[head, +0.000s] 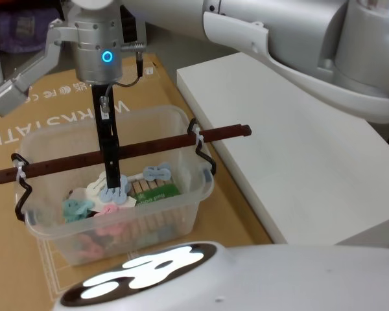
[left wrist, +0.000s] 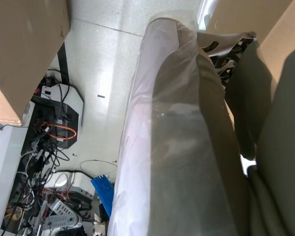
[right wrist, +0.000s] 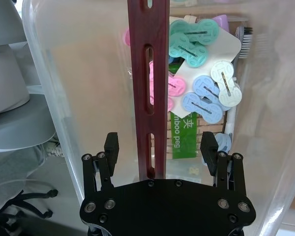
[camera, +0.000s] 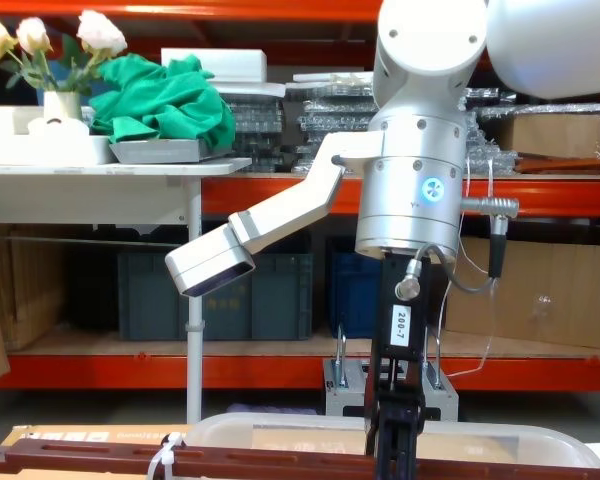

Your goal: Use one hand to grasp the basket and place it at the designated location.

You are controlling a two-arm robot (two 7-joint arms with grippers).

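The basket [head: 157, 223] is a clear plastic tub standing on a cardboard sheet, with colourful clothespins [head: 117, 197] inside. A reddish-brown wooden handle bar [head: 58, 163] runs across its top, zip-tied at both ends. My right gripper [head: 114, 186] reaches straight down into the tub at the bar's middle. In the right wrist view the right gripper [right wrist: 160, 142] is open, with the handle bar [right wrist: 148, 73] running between its two black fingers [right wrist: 111, 145] and touching neither. The chest view shows the bar [camera: 130, 458] and the tub rim [camera: 310, 425] below the wrist. My left arm hangs low beside the body, over the floor.
A white raised platform [head: 298, 149] lies right of the basket. The cardboard sheet [head: 149, 84] extends behind and to the left. Dark blue crates [camera: 280, 290] sit on orange shelving beyond. Cables and equipment [left wrist: 54, 128] lie on the floor.
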